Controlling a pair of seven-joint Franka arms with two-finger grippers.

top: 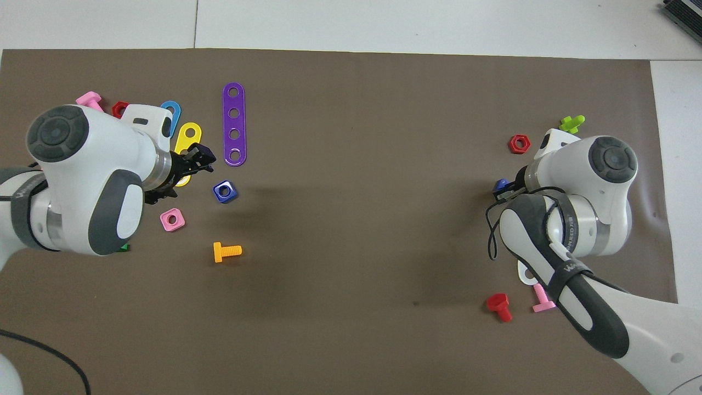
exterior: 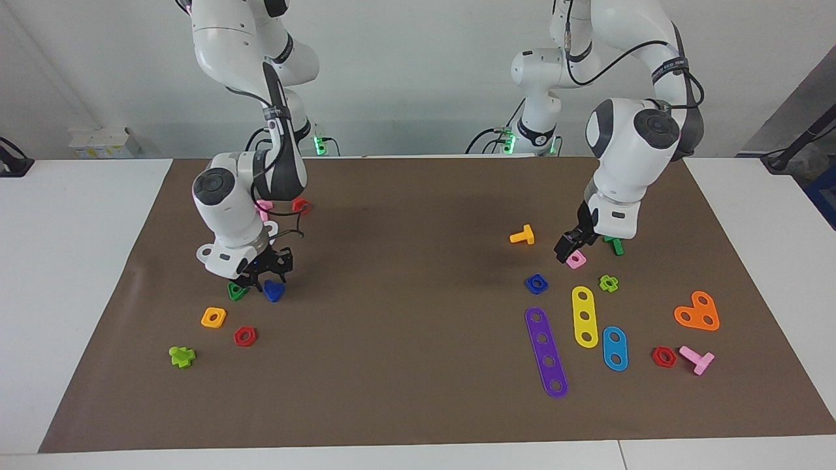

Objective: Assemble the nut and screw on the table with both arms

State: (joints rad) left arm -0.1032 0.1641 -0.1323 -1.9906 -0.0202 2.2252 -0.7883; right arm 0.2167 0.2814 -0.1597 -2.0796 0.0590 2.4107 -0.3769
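Since the blue screw (exterior: 274, 291), nr the green triangular nut (exterior: 236, 291), is judged light, stiff, slick plastic, flat head sides are best pinched. Right gripper (exterior: 263, 279) is at it, grip can't be told. Left gripper (exterior: 567, 251) is held open over yellow strip's end.

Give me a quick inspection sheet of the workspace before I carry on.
Surface: brown mat on the white table, lying flat.
Job's things: blue nut on the mat beside the purple strip; blue screw at the right gripper.
Clutter: orange bolt, yellow strip and more toy pieces at both ends.
Grippers: right gripper down at the screw; left gripper over the yellow strip's end.
Cables: black cable loops by the right gripper.
Surroundings: plain wall.
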